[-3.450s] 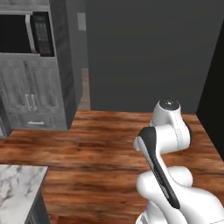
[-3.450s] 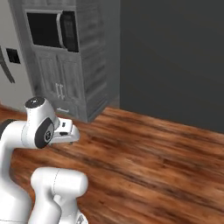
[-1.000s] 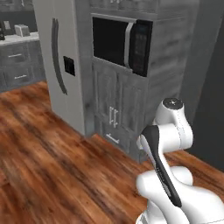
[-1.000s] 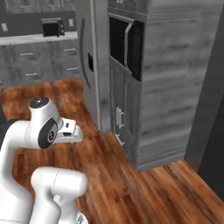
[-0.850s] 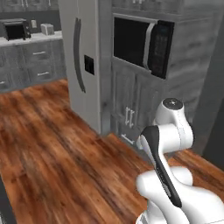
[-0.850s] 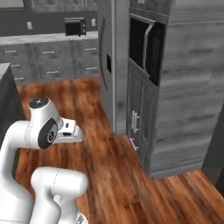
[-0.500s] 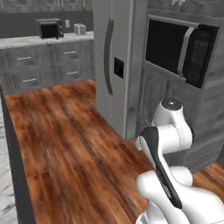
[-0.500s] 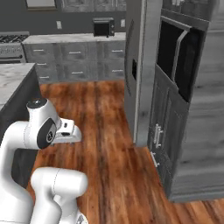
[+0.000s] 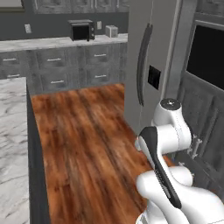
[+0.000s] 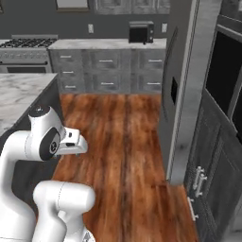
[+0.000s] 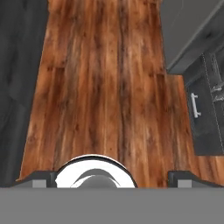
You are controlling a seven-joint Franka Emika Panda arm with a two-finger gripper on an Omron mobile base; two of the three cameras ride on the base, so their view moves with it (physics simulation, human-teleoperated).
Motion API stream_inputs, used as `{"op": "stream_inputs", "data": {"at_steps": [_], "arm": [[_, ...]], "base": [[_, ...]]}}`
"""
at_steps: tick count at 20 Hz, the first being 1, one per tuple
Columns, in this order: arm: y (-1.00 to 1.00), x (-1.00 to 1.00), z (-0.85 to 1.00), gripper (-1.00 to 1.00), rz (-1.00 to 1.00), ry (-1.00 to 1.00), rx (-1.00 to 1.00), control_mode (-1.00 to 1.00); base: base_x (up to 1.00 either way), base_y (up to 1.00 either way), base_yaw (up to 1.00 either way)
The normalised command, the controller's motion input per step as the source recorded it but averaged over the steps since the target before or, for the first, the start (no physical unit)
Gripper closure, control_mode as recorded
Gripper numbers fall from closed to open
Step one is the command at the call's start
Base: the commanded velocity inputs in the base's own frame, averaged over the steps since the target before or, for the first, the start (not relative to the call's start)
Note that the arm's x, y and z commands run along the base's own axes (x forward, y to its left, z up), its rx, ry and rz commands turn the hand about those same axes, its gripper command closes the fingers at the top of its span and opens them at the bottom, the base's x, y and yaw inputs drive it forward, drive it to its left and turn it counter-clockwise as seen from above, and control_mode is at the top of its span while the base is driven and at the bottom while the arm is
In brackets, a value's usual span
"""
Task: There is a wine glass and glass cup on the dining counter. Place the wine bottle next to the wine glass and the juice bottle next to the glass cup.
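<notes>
Wood-plank floor (image 9: 92, 144) runs reddish-brown and streaky between grey cabinets. At the left, the white, grey-veined marble surface (image 9: 11, 144) of the dining counter sits on a dark base. A tall grey refrigerator (image 9: 148, 65) stands right. A small black microwave (image 9: 82, 29) sits on the back counter. The tool (image 11: 112, 177) hangs over the floor, tips spread wide, holding nothing.

One fridge (image 9: 151, 65), one small microwave (image 9: 81, 30), one stove (image 10: 23, 43), maybe one toaster (image 9: 111, 31), approx.
</notes>
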Motion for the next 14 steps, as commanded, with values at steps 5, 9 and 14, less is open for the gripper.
{"op": "stream_inputs", "data": {"at_steps": [5, 9, 14], "arm": [[0.00, 0.00, 0.00, -1.00, 0.00, 0.00, 0.00, 1.00], [0.00, 0.00, 0.00, -1.00, 0.00, 0.00, 0.00, 1.00], [0.00, 0.00, 0.00, -1.00, 0.00, 0.00, 0.00, 1.00]], "base": [[0.83, 0.04, 0.30], [0.92, 0.01, 0.22], [0.94, 0.00, 0.13]]}}
